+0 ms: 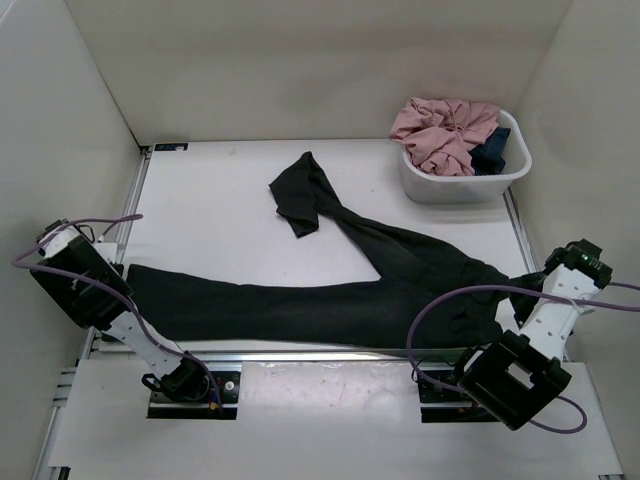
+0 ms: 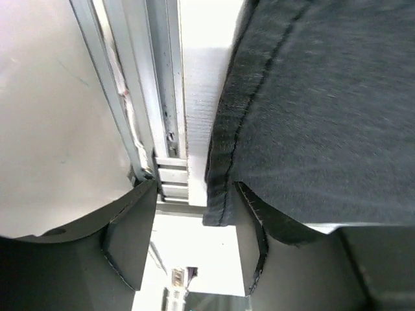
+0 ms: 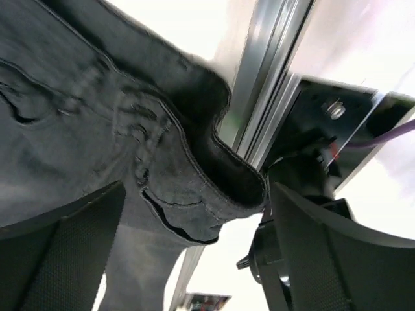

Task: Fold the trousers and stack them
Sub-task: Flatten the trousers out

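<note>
The black trousers (image 1: pixel 330 300) lie spread on the white table. One leg runs left along the near edge, and the other reaches toward the back with its end folded over (image 1: pixel 300 195). The waist is at the right. My left gripper (image 1: pixel 122 298) is open at the hem of the near leg. In the left wrist view the hem (image 2: pixel 224 175) lies between the open fingers (image 2: pixel 133 240), close to the right one. My right gripper (image 1: pixel 522 288) is open at the waist. In the right wrist view the waistband (image 3: pixel 220 162) hangs between the wide-open fingers (image 3: pixel 65 253).
A white bin (image 1: pixel 465 180) at the back right holds a pink garment (image 1: pixel 440 130) and a small dark blue cloth (image 1: pixel 492 145). Aluminium rails (image 2: pixel 162 97) run along the table's edges, and white walls enclose the table on three sides.
</note>
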Action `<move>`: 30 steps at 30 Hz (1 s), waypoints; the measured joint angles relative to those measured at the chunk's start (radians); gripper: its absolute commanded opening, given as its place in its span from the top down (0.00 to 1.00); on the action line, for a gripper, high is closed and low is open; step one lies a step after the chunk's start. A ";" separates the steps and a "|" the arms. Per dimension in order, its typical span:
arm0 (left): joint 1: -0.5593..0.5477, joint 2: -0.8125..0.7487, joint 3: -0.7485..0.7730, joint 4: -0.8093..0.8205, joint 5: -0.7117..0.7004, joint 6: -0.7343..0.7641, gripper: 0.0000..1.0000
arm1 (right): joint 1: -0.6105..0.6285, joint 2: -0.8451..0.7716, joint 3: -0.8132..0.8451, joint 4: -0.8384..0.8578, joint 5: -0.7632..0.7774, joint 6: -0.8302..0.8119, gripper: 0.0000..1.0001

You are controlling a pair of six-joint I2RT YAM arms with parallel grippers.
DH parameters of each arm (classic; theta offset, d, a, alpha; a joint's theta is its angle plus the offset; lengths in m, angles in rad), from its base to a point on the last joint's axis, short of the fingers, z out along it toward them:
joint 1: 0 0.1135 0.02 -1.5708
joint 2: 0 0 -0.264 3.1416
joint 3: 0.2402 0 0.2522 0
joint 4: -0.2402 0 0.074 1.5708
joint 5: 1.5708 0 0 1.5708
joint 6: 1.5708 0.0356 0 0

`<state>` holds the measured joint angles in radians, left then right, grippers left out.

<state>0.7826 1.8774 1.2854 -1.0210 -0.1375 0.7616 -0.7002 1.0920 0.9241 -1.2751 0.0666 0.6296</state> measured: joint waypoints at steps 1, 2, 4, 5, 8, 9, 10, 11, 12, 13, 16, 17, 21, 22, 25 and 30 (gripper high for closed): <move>-0.001 -0.005 0.009 -0.006 0.014 0.011 0.37 | 0.000 0.000 0.017 -0.002 0.016 -0.001 0.01; -0.005 -0.013 0.023 -0.013 0.028 0.023 0.37 | 0.012 -0.002 0.047 -0.002 0.032 -0.007 0.05; -0.025 -0.047 0.053 -0.016 0.062 0.047 0.32 | 0.058 -0.006 0.122 0.022 0.047 -0.032 0.07; -0.042 -0.064 0.063 -0.010 0.076 0.057 0.30 | 0.094 -0.009 0.152 0.042 0.046 -0.041 0.07; -0.124 -0.105 0.077 0.023 0.101 0.074 0.29 | 0.275 0.001 0.223 0.100 0.064 -0.067 0.07; -0.150 -0.104 0.078 0.036 0.108 0.075 0.29 | 0.346 0.015 0.240 0.105 0.082 -0.072 0.07; -0.176 -0.094 0.078 0.048 0.112 0.075 0.30 | 0.419 0.035 0.254 0.109 0.092 -0.077 0.07; -0.198 -0.077 0.078 0.058 0.114 0.072 0.30 | 0.497 0.060 0.263 0.120 0.103 -0.084 0.07; -0.212 -0.057 0.078 0.066 0.115 0.068 0.31 | 0.560 0.087 0.270 0.130 0.106 -0.085 0.07; -0.218 -0.033 0.078 0.071 0.113 0.063 0.33 | 0.615 0.119 0.272 0.144 0.101 -0.083 0.07; -0.215 0.026 0.069 0.094 0.085 0.040 0.34 | 0.675 0.228 0.244 0.182 0.061 -0.065 0.06; -0.212 0.033 0.058 0.104 0.073 0.031 0.34 | 0.676 0.266 0.217 0.200 0.051 -0.059 0.06; -0.204 0.035 0.014 0.128 0.042 -0.011 0.35 | 0.652 0.450 0.087 0.304 -0.003 -0.035 0.06; -0.204 0.035 0.010 0.133 0.040 -0.021 0.36 | 0.639 0.506 0.075 0.332 -0.020 -0.030 0.07; -0.204 0.036 0.009 0.148 0.040 -0.056 0.36 | 0.613 0.649 0.096 0.388 -0.051 -0.027 0.07; -0.204 0.037 0.014 0.161 0.040 -0.101 0.36 | 0.620 0.826 0.321 0.339 -0.079 -0.053 0.07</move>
<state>0.5789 1.9148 1.2991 -0.8597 -0.0978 0.6605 -0.0803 1.9179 1.2449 -0.9360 -0.0128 0.5770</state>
